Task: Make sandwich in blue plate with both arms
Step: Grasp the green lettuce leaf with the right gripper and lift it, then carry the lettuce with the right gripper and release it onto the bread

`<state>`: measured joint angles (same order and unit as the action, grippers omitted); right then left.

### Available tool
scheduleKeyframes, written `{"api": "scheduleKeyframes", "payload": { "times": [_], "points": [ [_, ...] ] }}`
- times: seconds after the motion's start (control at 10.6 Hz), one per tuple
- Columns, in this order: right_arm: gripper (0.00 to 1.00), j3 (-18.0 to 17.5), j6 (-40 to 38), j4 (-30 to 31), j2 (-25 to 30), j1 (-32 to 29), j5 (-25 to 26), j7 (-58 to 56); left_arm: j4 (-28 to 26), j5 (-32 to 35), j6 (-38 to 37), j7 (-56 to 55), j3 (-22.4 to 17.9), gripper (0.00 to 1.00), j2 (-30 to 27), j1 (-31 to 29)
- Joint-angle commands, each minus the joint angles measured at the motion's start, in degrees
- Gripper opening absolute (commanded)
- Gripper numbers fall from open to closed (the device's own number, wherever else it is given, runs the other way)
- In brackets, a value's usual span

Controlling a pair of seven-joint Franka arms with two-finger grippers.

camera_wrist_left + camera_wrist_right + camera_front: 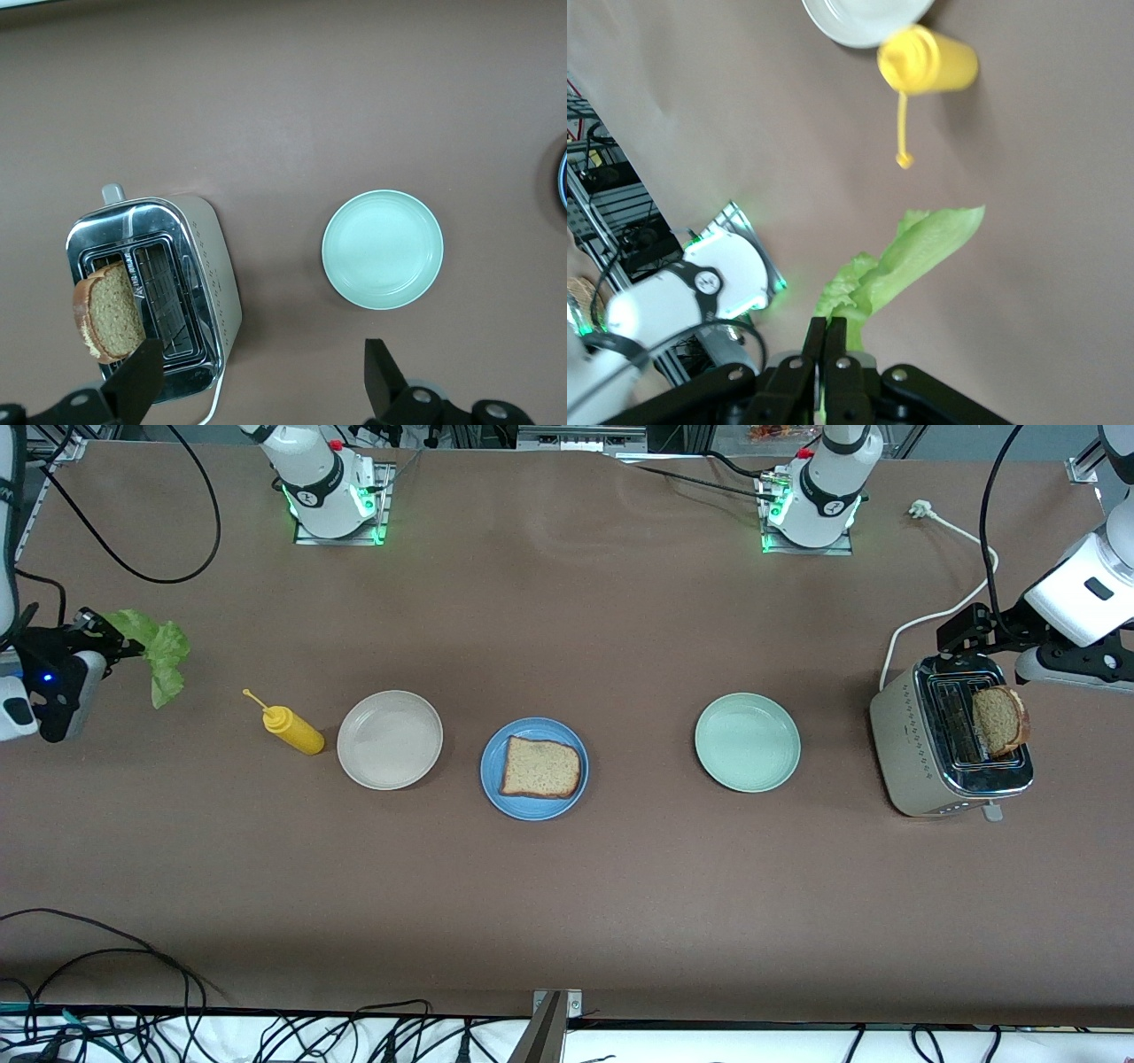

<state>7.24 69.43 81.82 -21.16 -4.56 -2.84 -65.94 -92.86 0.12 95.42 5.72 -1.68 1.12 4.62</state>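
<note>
matte brown table (567,903), ruffled lettuce leaf (162,651), round blue plate (493,779)

Open brown table (620,629) is seen between the two grippers. Below the wide-open left gripper (261,376), held in the air, the toaster (921,771) is found under one finger (133,381), with a bread slice (111,310) standing up out of its slot; bare table lies under the rest of the gap, and the pale green plate (383,250) lies flat nearby. Toward the blue plate (494,779), bearing a flat bread slice (540,767), no upright object is met from that end. From the right gripper (826,350), closed on a lettuce leaf (904,257), the same plate is approached past a yellow squeeze bottle (292,728) and a beige plate (390,740).
</note>
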Motion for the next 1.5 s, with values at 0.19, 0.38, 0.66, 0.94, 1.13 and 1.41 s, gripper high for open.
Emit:
{"api": "scheduleKeyframes", "payload": {
  "times": [0.19, 0.38, 0.66, 0.94, 1.13, 1.41],
  "points": [
    [0.0, -12.2, -3.3, -1.8, 1.6, 6.6, -0.9, 28.1, -1.5, -0.5, 0.9, 1.2, 0.5, 1.0, -1.6, -1.4],
    [0.0, -14.7, 1.6, -1.8, -0.1, 10.8, -3.2, 40.7, -1.5, -0.5, 0.9, 1.2, 0.6, 1.0, -1.6, -1.5],
    [0.0, -14.7, 12.7, -1.8, -4.8, 16.8, -10.5, 54.1, -1.5, -0.5, 0.9, 1.2, 2.1, 1.0, -1.5, -2.9],
    [0.0, -14.7, 28.0, -1.8, -9.6, 21.5, -16.9, 68.9, -1.5, -0.5, 0.9, 1.2, 2.1, 1.0, -1.5, -2.7],
    [0.0, -14.7, 37.8, -1.8, -12.2, 23.7, -20.0, 76.3, -1.4, -0.5, 0.9, 1.2, 1.9, 1.0, -1.5, -2.1],
    [0.0, -14.7, 50.3, -1.8, -16.3, 28.0, -23.7, 87.3, -1.4, -0.5, 0.9, 1.2, 1.9, 1.0, -1.4, -2.0]
  ]
}}
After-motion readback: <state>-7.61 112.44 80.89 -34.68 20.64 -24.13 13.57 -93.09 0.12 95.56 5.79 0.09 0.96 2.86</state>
